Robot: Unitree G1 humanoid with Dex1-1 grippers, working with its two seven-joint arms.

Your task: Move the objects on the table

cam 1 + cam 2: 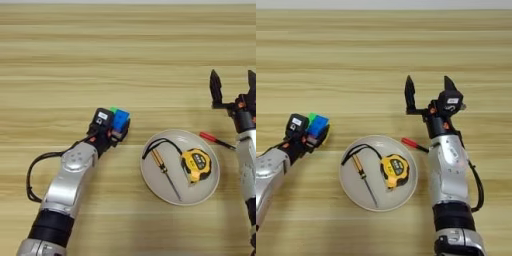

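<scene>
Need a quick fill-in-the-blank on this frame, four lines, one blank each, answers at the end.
1. The tape measure and the screwdriver both lie on the ____.
2. The left gripper is shut on the ____.
3. The red pen lies on the table, just ____ the plate.
4. The right gripper has its fingers ____, holding nothing.

Answers: plate; puzzle cube; outside; open
</scene>
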